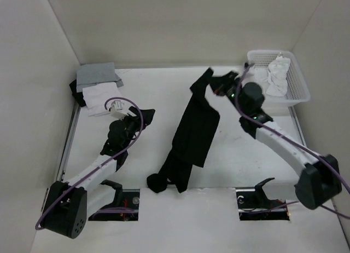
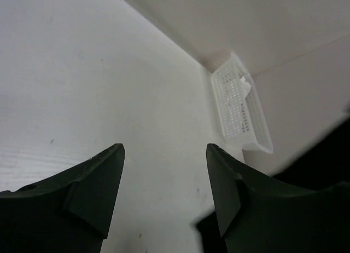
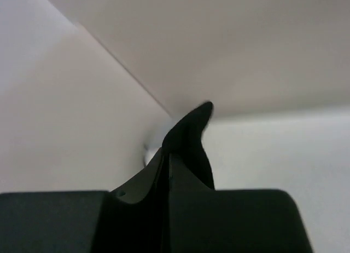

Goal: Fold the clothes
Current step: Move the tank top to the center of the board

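We are noting the right pincer (image 3: 167, 154) clenching the far end of the top (image 1: 194, 132), and the left pincer (image 2: 164, 151) released and empty. The thin fabric is risking slipping free and bunching.

Open table (image 1: 156, 135) beside black top (image 1: 195, 133), basket (image 1: 298, 95) blocking far-right corner, cloth pile (image 1: 96, 86) apparently far-left

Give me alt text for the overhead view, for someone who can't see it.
A black sleeveless top lies in a crumpled strip at centre, its far end pinched by the right gripper. The left gripper hangs open to its left. A white basket with a white bundle sits far right; a grey fabric piece and small white cloth far left.
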Controlling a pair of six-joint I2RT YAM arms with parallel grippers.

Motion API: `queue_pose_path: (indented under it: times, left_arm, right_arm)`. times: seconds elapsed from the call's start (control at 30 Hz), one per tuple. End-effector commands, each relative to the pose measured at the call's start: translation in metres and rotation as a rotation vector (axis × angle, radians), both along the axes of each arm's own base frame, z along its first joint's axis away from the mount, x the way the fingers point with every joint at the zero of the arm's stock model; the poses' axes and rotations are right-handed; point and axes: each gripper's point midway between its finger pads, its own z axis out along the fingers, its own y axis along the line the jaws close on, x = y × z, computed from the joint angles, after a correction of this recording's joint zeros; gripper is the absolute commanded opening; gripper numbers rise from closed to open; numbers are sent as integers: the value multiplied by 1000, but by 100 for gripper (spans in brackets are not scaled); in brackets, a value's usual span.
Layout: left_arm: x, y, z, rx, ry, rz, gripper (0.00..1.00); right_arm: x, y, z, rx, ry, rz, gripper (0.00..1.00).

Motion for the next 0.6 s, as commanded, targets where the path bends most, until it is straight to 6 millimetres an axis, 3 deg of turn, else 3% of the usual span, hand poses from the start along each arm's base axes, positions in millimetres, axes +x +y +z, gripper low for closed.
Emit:
queue_pose_path:
  times: [0.0, 0.03, 0.07, 0.13, 0.2, 0.3, 0.47, 0.5, 0.57]
  left_arm:
    - [-13, -2, -54, 32, 158, -21, 61]
    - [-16, -6, -68, 47, 192, -36, 62]
    - [-19, -12, -80, 59, 225, -62, 63]
    - [-25, -26, -97, 80, 274, -119, 64]
    - [-35, -52, -109, 91, 310, -226, 64]
    - [-49, -82, -117, 99, 334, -338, 60]
    - [-66, -108, -133, 151, 370, -421, 59]
    - [-67, -114, -135, 157, 372, -435, 55]
    - [-61, -124, -133, 173, 354, -450, 32]
  right_arm:
    - [14, 20, -141, 64, 262, 48, 3]
    - [4, 21, -184, 70, 326, 54, 2]
    - [-3, 18, -208, 72, 364, 56, 2]
    - [-19, 11, -245, 69, 428, 57, 2]
    - [-32, 1, -268, 54, 473, 45, 2]
    - [-35, -18, -280, 32, 488, -4, 2]
    - [-31, -41, -287, 24, 506, -64, 2]
    - [-29, -42, -284, 27, 501, -65, 2]
    - [-27, -37, -279, 27, 496, -49, 2]
